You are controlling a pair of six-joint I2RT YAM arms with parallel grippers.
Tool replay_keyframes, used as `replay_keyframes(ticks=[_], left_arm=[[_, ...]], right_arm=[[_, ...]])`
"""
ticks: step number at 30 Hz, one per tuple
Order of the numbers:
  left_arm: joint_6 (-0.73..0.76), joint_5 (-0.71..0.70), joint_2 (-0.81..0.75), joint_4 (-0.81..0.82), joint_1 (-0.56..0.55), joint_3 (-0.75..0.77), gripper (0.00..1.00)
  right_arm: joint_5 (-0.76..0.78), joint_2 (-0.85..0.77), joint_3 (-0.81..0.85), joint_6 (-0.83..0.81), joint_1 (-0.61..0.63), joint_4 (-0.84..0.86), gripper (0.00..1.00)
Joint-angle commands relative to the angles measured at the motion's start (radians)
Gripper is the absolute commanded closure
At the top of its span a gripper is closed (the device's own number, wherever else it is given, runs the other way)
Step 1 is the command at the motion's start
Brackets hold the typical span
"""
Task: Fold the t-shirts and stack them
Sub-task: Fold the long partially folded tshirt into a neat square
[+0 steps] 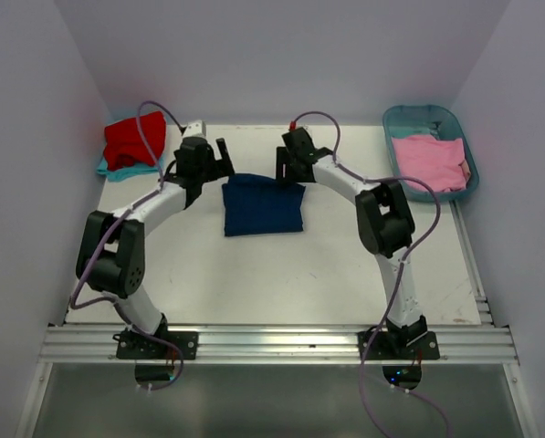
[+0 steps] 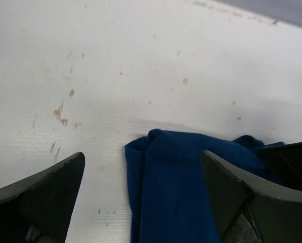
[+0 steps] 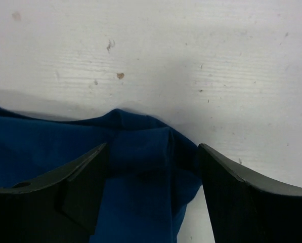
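The navy blue t-shirt [image 1: 262, 205] lies folded into a rectangle in the middle of the table; its print does not show. My left gripper [image 1: 220, 161] is open over its far left corner [image 2: 161, 177]. My right gripper [image 1: 285, 169] is open over its far right corner [image 3: 140, 152]. Neither holds cloth. A folded red t-shirt [image 1: 133, 140] lies on a teal one [image 1: 117, 170] at the far left. A pink t-shirt [image 1: 429, 161] lies in the teal tub [image 1: 409, 117] at the far right.
The white table [image 1: 281, 274] is bounded by grey walls on the left, back and right. A metal rail [image 1: 281, 342] runs along the near edge by the arm bases. Purple cables loop above both arms.
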Motion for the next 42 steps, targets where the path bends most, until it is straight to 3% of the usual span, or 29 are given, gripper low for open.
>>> replay_keyframes(ticks=[1, 5, 9, 11, 13, 14, 16, 17, 18, 25, 33, 42], left_arm=[[0.029, -0.014, -0.137, 0.132, -0.022, -0.022, 0.0], [0.044, -0.002, -0.214, 0.162, -0.072, -0.094, 0.0], [0.046, 0.105, -0.225, 0.182, -0.12, -0.146, 0.0], [0.023, 0.183, -0.203, 0.204, -0.12, -0.174, 0.0], [0.026, 0.265, -0.153, 0.228, -0.119, -0.187, 0.1], [0.02, 0.292, -0.133, 0.25, -0.119, -0.184, 0.23], [-0.002, 0.389, -0.062, 0.291, -0.103, -0.178, 0.43], [-0.031, 0.418, -0.039, 0.323, -0.091, -0.174, 0.57], [-0.043, 0.447, -0.019, 0.346, -0.068, -0.171, 0.62], [-0.135, 0.598, 0.166, 0.561, -0.013, -0.175, 0.64], [-0.207, 0.61, 0.312, 0.606, 0.003, -0.236, 0.72], [-0.28, 0.528, 0.187, 0.661, -0.046, -0.503, 0.85]], right_arm=[[0.029, -0.18, -0.058, -0.011, -0.007, 0.182, 0.25], [0.025, -0.266, -0.154, -0.015, -0.005, 0.237, 0.25], [0.005, -0.312, -0.225, -0.026, -0.005, 0.252, 0.25], [-0.053, -0.329, -0.272, -0.024, -0.005, 0.246, 0.32], [-0.181, -0.347, -0.314, 0.014, -0.005, 0.254, 0.97], [-0.216, -0.347, -0.346, 0.032, -0.007, 0.256, 1.0], [-0.353, -0.344, -0.404, 0.081, -0.007, 0.332, 1.0], [-0.4, -0.339, -0.423, 0.104, -0.007, 0.363, 1.0], [-0.423, -0.336, -0.44, 0.127, -0.005, 0.427, 1.0], [-0.446, -0.226, -0.484, 0.219, -0.004, 0.529, 1.0], [-0.385, -0.171, -0.563, 0.213, -0.002, 0.556, 1.0], [-0.297, -0.249, -0.691, 0.164, 0.042, 0.484, 1.0]])
